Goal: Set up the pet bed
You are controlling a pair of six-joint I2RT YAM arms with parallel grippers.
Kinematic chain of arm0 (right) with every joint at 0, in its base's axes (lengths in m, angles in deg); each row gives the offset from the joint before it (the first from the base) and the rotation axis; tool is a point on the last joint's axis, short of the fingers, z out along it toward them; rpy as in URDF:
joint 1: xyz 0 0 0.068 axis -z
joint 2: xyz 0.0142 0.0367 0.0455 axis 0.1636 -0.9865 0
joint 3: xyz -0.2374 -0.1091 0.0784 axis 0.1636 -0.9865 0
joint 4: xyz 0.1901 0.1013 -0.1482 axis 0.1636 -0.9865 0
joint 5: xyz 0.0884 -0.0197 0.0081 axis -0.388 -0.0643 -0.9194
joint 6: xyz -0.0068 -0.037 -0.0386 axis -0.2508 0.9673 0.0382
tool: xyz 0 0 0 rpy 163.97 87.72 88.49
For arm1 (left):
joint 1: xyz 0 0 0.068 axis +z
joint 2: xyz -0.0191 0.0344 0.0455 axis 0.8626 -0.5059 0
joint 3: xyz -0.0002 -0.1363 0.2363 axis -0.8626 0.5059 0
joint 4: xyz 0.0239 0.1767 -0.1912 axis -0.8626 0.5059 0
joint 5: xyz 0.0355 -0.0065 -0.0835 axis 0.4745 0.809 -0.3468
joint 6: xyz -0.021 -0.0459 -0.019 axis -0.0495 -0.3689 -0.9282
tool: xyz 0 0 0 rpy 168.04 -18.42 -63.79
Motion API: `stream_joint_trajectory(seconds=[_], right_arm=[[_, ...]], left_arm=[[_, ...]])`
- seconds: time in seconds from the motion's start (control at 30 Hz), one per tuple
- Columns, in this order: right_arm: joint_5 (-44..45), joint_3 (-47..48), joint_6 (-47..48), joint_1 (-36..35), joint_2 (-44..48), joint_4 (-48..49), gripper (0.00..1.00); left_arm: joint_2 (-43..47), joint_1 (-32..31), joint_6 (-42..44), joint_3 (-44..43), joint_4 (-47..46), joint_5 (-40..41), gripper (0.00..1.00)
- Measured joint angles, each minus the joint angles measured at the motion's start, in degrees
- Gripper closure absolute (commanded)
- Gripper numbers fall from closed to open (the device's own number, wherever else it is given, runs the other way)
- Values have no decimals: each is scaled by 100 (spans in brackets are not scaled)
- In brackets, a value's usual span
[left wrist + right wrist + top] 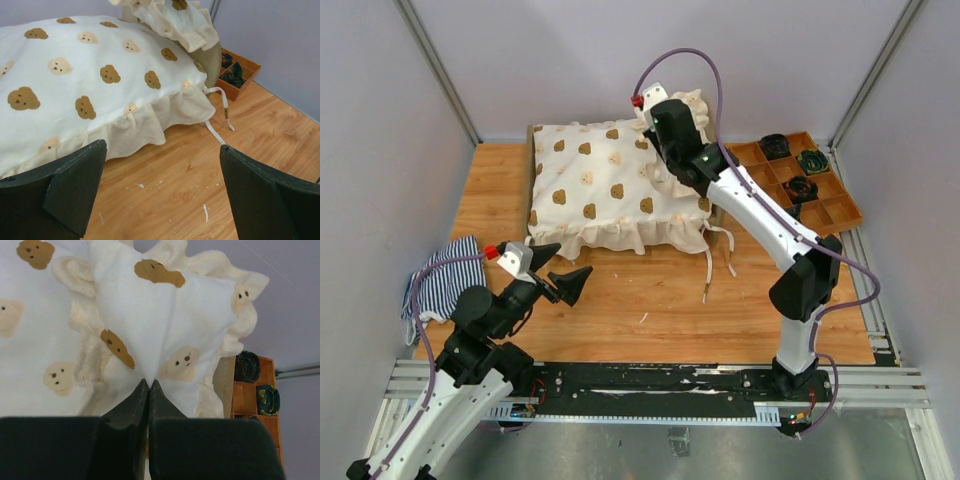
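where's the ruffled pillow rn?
Top view: the ruffled pillow sits at the far right corner of the printed quilt, pinched by the right end effector, with the wooden tray just to its right.

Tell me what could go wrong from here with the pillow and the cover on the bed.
1. The right fingers pinch only a thin fold of the pillow; it may slip free or land crooked on the cover.
2. The loose ties trail on the table beside the right arm; a retreat could snag them and drag the cover.
3. The open left fingers face the ruffle; advancing might bunch it.
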Motion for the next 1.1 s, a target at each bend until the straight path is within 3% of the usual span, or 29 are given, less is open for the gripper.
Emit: stream_joint_trajectory(seconds=[0.37, 0.43, 0.57, 0.67, 0.87, 1.1], right_arm=[[-772, 1182, -74, 780, -1244, -157, 98], [-907, 1364, -129, 874, -1523, -153, 87], [-1047, 1449, -212, 984, -1928, -140, 52], [-1086, 1449, -273, 1012, -2006, -164, 42], [-1207, 1408, -345, 1012, -1722, -160, 39], [-1373, 793, -555, 1001, -782, -203, 39]], left_arm=[[0, 0, 133, 4, 116, -48, 1], [0, 0, 140, 9, 129, -70, 1], [-2, 0, 186, 33, 146, -76, 1], [-28, 0, 212, 46, 164, -74, 1], [-120, 0, 221, 46, 214, -66, 1], [-136, 0, 221, 48, 225, -44, 1]])
